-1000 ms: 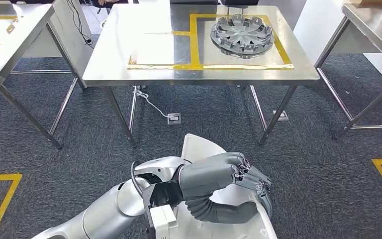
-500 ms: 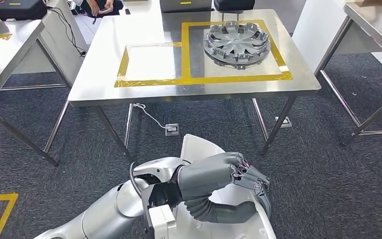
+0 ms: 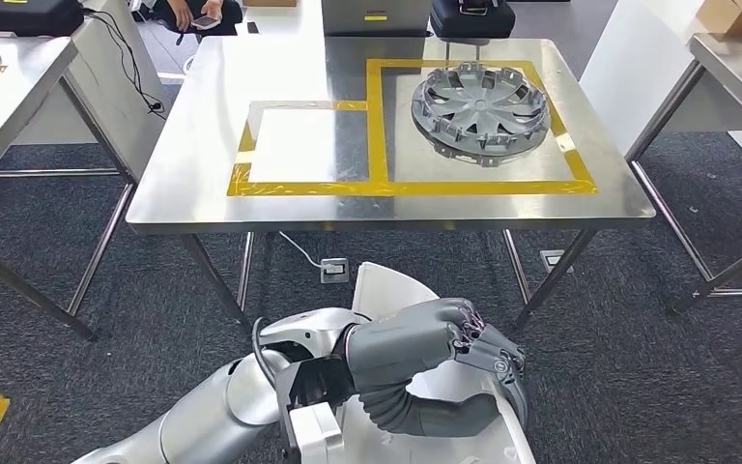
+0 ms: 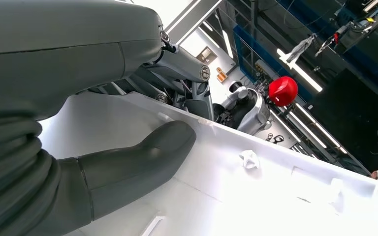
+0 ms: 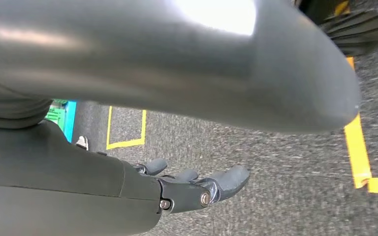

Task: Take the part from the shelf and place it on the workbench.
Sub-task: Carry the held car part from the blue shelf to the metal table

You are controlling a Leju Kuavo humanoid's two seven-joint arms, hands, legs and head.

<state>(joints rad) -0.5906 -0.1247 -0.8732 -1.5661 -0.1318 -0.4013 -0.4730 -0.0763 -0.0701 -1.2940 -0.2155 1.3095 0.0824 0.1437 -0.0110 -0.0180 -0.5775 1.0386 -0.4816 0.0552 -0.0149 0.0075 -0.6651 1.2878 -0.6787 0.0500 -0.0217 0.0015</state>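
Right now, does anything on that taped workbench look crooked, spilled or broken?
Nothing stands out. The wheel cover lies flat inside the larger yellow-taped box on the workbench, and the left robot hand holds the white part.

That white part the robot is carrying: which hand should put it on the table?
Left, most likely. The left hand already grips the white part in front of the workbench. The right hand hangs open over the carpet, holding nothing.
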